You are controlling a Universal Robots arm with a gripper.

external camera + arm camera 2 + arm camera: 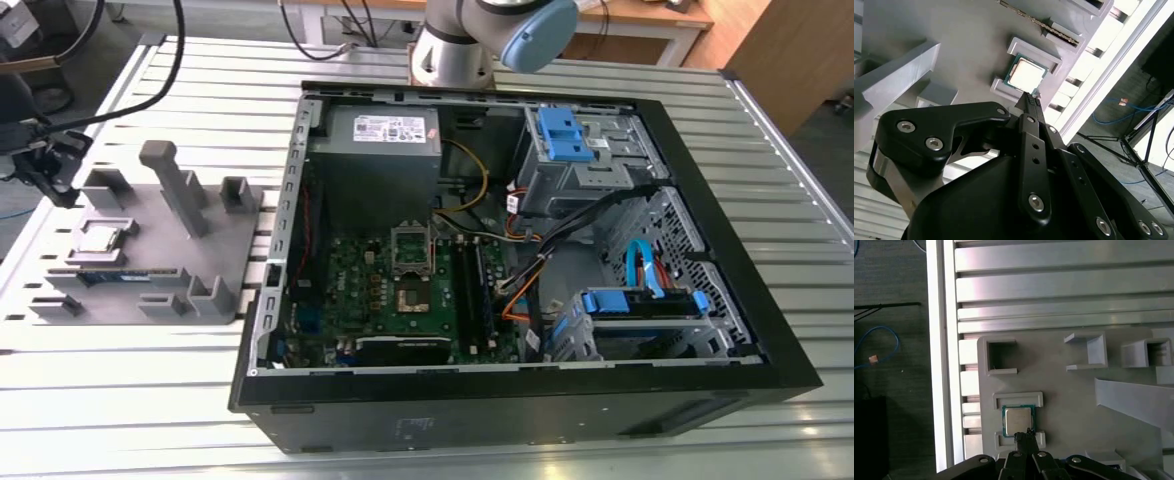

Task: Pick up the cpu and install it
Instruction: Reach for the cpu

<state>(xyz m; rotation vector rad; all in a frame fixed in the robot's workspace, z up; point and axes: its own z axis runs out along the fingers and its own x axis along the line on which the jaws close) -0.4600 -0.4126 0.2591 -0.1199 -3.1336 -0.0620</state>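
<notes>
The cpu (104, 238), a small silvery square chip, lies flat in its recess on the grey fixture tray (200, 255) at the exterior view's left. Both wrist views show the cpu (1026, 74) (1018, 420) just beyond my fingertips. My gripper (1026, 433) hangs above the tray's outer side, shut with nothing in it, its tip (1031, 97) over the cpu's near edge and apart from it. In the exterior view the gripper (51, 165) is a dark shape at the far left. The motherboard socket (411, 292) in the open computer case (694, 200) stands with its metal frame raised.
A long dark memory stick (120, 275) lies in the tray near the cpu. Tall grey posts (167, 180) rise from the tray. Cables (527, 285), blue drive bays (574, 135) and a power supply (380, 135) crowd the case. The table edge (946, 365) runs close beside the tray.
</notes>
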